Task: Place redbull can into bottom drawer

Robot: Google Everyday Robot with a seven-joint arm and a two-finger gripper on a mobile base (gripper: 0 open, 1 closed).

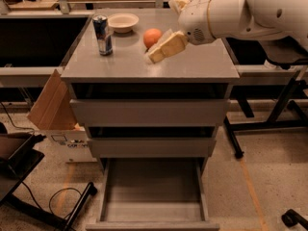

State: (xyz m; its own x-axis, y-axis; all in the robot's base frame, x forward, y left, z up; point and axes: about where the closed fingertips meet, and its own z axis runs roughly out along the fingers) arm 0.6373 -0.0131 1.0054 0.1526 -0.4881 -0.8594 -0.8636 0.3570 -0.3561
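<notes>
The redbull can (102, 34) stands upright on the grey cabinet top (192, 66), near its left edge. The bottom drawer (153, 191) is pulled out and nothing lies in it. My gripper (162, 48) hangs over the middle of the cabinet top, just in front of the orange (152, 37) and well to the right of the can. It holds nothing. The white arm (240, 13) reaches in from the upper right.
A shallow cream bowl (123, 21) sits behind the can. The two upper drawers (149, 112) are pushed in. A cardboard box (53, 109) leans at the cabinet's left. Black table legs (269, 124) stand at right; a dark stand (24, 177) lies at lower left.
</notes>
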